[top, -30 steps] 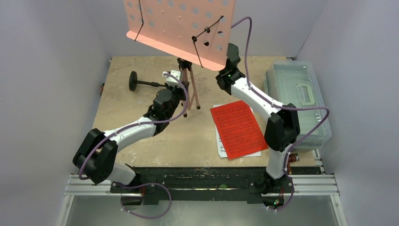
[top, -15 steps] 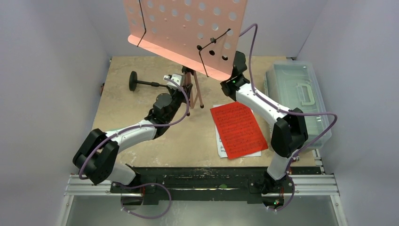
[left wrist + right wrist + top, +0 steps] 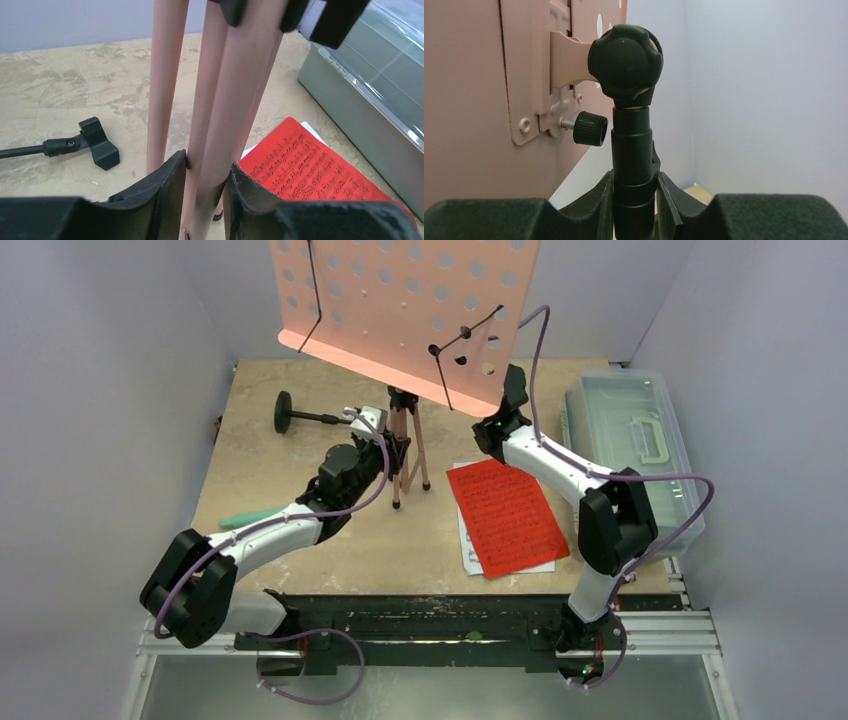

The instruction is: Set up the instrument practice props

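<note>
Music stand (image 3: 400, 310), pink, perforated: upright at rear centre of table (image 3: 260, 470), tripod feet on the surface. Desk tilted; its top edge runs out of the overhead view and its lower lip overhangs the rear middle of the table.

Left gripper (image 3: 206, 180): pads pressed on either side of one pink tripod leg, about midway up. Two more legs rise just beside it.

Right gripper (image 3: 634, 192): clamped on the black post (image 3: 633, 150) just under the round black knob (image 3: 625, 61), behind the desk. From overhead this gripper is mostly hidden by the desk's right corner.

Red sheet (image 3: 507, 515): flat, right of the tripod feet, lying on a white page (image 3: 466, 540) that shows along its left and near edges.

Small black stand (image 3: 300, 416): on its side, rear left, round base toward the left wall, clip end near the tripod.

Teal tube (image 3: 243, 519): flat near the left table edge, partly under the left arm.

Clear box (image 3: 632, 455): along the right table edge, lid on, close to the right arm's elbow.

Free room: bare tabletop between the tripod feet and the near edge, bounded by the left forearm and the pages. Walls stand close on left, rear and right.
</note>
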Action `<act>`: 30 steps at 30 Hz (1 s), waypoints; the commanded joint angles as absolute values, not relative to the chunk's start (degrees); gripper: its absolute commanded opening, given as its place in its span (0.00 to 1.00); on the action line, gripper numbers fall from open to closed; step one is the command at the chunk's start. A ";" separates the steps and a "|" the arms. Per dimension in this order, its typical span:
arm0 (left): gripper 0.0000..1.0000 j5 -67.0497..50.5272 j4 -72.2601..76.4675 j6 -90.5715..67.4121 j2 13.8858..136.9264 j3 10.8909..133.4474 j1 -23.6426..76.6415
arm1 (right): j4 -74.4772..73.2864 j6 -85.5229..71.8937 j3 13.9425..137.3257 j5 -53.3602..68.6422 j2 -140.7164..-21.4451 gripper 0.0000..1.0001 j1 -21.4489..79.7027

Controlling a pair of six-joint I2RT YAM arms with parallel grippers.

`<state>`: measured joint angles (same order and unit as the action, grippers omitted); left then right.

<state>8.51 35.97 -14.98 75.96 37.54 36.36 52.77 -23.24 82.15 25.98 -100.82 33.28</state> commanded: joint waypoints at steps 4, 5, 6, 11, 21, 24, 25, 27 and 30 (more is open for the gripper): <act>0.39 1.87 22.10 -18.48 77.08 45.45 36.14 | 85.83 -23.73 81.85 22.43 -87.31 0.00 31.25; 0.41 1.85 21.79 -18.13 77.12 46.56 36.14 | 85.44 -23.42 81.37 22.57 -86.95 0.00 31.42; 0.41 1.78 21.19 -17.77 77.16 47.62 36.19 | 85.14 -23.14 81.00 22.71 -86.66 0.00 31.54; 0.52 1.11 21.12 -17.64 78.30 51.02 36.17 | 83.39 -22.01 81.03 23.67 -86.22 0.00 31.94; 0.50 0.90 24.08 -19.63 77.06 55.02 36.20 | 78.59 -20.04 81.14 23.08 -85.96 0.00 32.72; 0.37 0.59 23.90 -19.60 76.25 56.93 36.20 | 77.18 -19.38 81.24 22.81 -86.12 0.00 33.04; 0.36 0.53 23.64 -19.53 76.08 57.69 36.17 | 77.08 -19.34 81.25 22.69 -86.24 0.00 33.07; 0.36 0.53 23.55 -19.35 75.99 58.94 36.16 | 76.94 -19.42 81.39 22.52 -86.46 0.00 33.28; 0.45 0.54 23.63 -19.08 76.56 60.40 36.28 | 76.15 -19.36 81.88 22.37 -86.81 0.00 33.88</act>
<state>1.32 18.39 -18.96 78.85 55.09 36.07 68.12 -17.87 77.21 29.04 -90.28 32.51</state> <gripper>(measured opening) 0.409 0.326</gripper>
